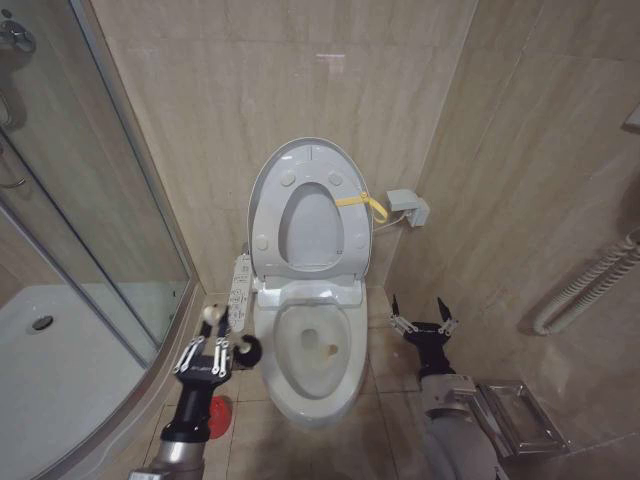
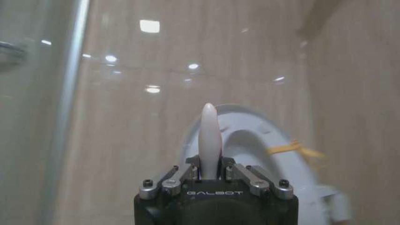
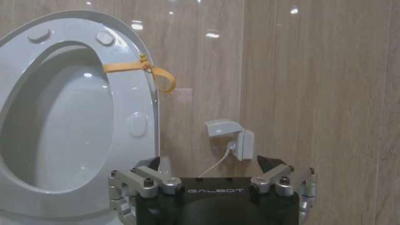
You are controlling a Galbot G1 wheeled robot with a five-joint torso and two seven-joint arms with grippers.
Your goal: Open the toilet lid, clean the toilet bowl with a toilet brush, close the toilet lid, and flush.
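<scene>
My left end effector (image 1: 213,345) is black and silver, gripping the white brush handle (image 2: 210,140). The toilet lid (image 1: 300,165) and bowl (image 1: 311,350) are glossy white, the strap (image 1: 362,202) yellow, the holder (image 1: 218,409) red, the walls (image 1: 300,80) beige.

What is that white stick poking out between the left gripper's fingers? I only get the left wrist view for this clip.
Observer: It is the toilet brush. The head view shows the left gripper shut on its handle, just left of the toilet, above a red holder on the floor.
Operator: Is the bowl uncovered?
Observer: Yes. The toilet lid stands upright against the wall, and the toilet bowl is open below it.
Operator: And the other arm?
Observer: The right gripper is open on the toilet's right side, holding nothing.
</scene>
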